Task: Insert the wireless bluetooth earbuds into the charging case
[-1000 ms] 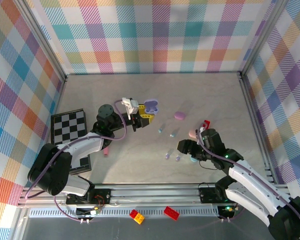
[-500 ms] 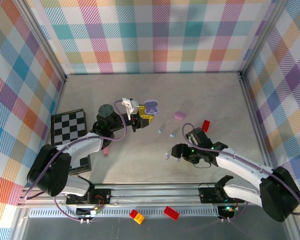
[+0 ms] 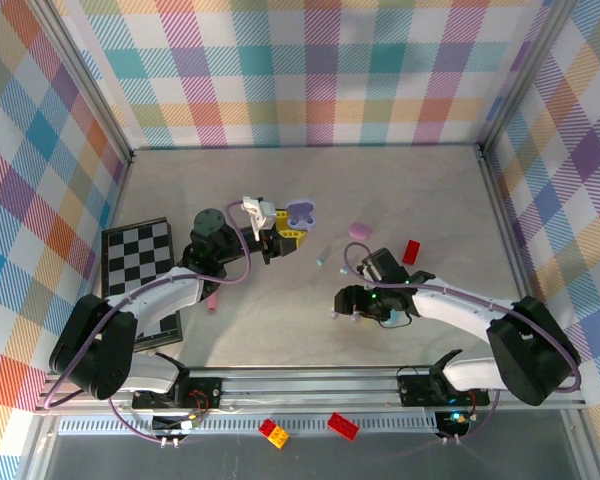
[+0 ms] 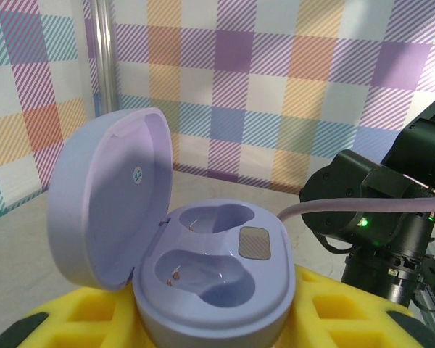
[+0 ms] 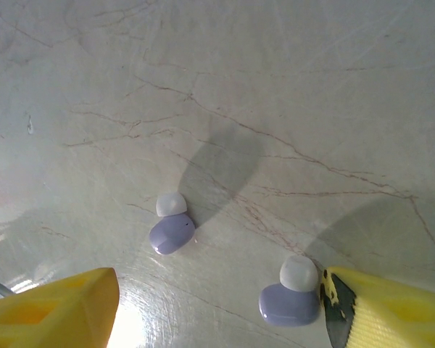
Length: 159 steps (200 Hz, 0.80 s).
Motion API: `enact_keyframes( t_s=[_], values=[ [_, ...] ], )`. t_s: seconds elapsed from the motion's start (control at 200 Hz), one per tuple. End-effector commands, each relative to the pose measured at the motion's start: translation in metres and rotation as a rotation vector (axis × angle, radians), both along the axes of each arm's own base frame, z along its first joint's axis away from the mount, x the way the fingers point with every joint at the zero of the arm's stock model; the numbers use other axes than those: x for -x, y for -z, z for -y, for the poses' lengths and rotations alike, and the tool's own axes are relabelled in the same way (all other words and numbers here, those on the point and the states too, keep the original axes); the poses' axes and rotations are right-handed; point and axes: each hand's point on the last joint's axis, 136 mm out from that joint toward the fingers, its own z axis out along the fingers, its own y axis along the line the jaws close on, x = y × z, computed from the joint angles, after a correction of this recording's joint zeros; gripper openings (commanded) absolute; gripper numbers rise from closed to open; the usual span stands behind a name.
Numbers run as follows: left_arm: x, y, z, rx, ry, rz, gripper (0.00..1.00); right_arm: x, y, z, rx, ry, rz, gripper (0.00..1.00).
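A: Right fingers (image 5: pixel 51 312), state?
B: Spread wide, holding nothing. They hang low over the table (image 5: pixel 225 87), straddling the two lavender earbuds (image 5: pixel 172 228). One bud sits mid-gap. The other lies just beside the right-hand pad, maybe touching, can't tell.
A: Left fingers (image 4: pixel 341 319)?
B: Clamped on the base of the charging case (image 4: pixel 210 290), yellow pads on either side. The lid (image 4: pixel 109 196) is hinged open. Both sockets face up and look empty.
A: Where are the buds relative to the case?
B: Top view: to the case's right and nearer the arm bases, well apart from it. A teal bud (image 3: pixel 320 261) lies between them, closer to the case. A closed pink case (image 3: pixel 359 230) sits near the charging case, also on its right.
A: Which step?
B: Pick of the first lavender bud, I'd say — nothing inserted yet.
A: Next move?
B: My read: centre on one bud only, drop to the table and close gently. The two lie near each other, so a wide close could catch or flick the second. Then carry the bud over to the case and line its stem up with a socket — the sockets are shaped, so orientation will matter.
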Motion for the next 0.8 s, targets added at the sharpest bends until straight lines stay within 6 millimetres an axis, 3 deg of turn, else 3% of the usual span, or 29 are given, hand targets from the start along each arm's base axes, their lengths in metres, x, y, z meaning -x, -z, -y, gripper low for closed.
enact_keyframes(
  t_s=[0.0, 0.79],
  values=[
    [0.001, -0.005, -0.006, 0.003, -0.013, 0.03, 0.39, 0.004, -0.005, -0.009, -0.032, -0.043, 0.003, 0.73],
    [-0.003, -0.003, -0.005, 0.007, -0.02, 0.026, 0.39, 0.039, -0.008, -0.038, -0.064, -0.142, -0.028, 0.74]
  ],
)
